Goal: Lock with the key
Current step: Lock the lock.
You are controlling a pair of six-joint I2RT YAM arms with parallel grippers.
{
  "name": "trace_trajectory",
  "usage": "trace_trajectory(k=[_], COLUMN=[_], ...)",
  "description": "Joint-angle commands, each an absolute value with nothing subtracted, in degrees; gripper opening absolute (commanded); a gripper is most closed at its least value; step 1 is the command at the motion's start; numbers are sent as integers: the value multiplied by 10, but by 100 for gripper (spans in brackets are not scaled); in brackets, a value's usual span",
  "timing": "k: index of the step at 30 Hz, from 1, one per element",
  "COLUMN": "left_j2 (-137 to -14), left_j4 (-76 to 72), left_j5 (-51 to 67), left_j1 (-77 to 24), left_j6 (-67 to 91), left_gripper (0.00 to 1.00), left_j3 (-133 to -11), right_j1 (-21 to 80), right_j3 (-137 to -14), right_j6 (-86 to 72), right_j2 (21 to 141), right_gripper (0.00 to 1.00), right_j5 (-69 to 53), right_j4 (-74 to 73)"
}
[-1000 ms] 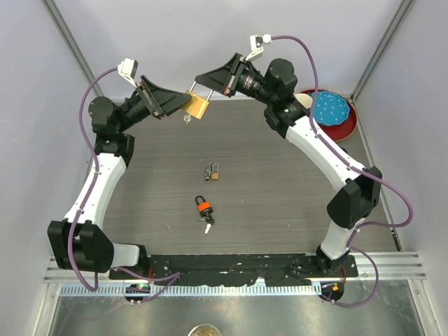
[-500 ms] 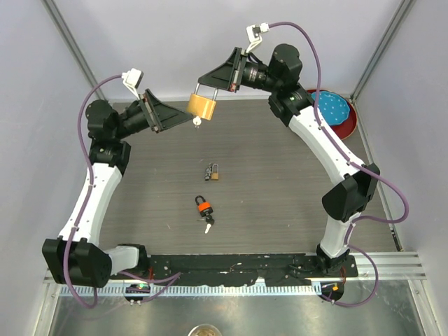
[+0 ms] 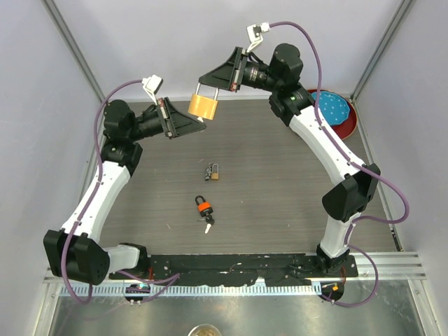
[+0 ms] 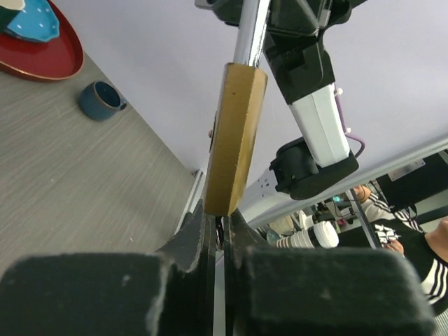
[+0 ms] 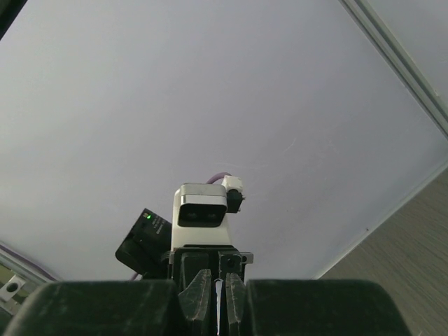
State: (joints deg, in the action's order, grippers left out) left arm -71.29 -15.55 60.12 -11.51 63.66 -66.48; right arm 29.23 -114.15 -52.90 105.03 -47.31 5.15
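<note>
A brass padlock (image 3: 203, 106) hangs in the air over the back of the table, and my right gripper (image 3: 204, 84) is shut on its steel shackle (image 4: 250, 31). In the right wrist view the right gripper (image 5: 220, 283) pinches a thin silver sliver of that shackle. My left gripper (image 3: 198, 122) comes in from the left, right under the lock body. In the left wrist view the padlock (image 4: 236, 140) stands edge-on just above the left gripper (image 4: 222, 227), whose fingers are shut on a thin dark key (image 4: 222, 231) at the lock's underside. Most of the key is hidden.
On the table lie a small brass padlock (image 3: 213, 172) and an orange-and-black padlock (image 3: 204, 207) with a key (image 3: 208, 225) beside it. A red plate (image 3: 348, 124) holding a blue piece sits at the back right, with a dark blue cup (image 4: 100, 100) near it.
My left gripper has swung right to the underside of the padlock and closed on the key. The right arm lifted the padlock slightly, then held still.
</note>
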Motion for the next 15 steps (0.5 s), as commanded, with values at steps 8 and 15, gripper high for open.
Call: trace_trajectory(k=[8,15], left_j2=[-686,-657], left_j4=[-118,-98], left_j5=[608,606], left_j1=[-128,-128], left_j6=[600,587], left_gripper=[0,0], left_j3=[-644,-614], right_j1=[287,282], right_j3=[-1157,-1160], right_j6=[-542,-545], right_j2=[1018,1019], right_gripper=[2,2], right_j5=[-447,-437], right_j4=[115,119])
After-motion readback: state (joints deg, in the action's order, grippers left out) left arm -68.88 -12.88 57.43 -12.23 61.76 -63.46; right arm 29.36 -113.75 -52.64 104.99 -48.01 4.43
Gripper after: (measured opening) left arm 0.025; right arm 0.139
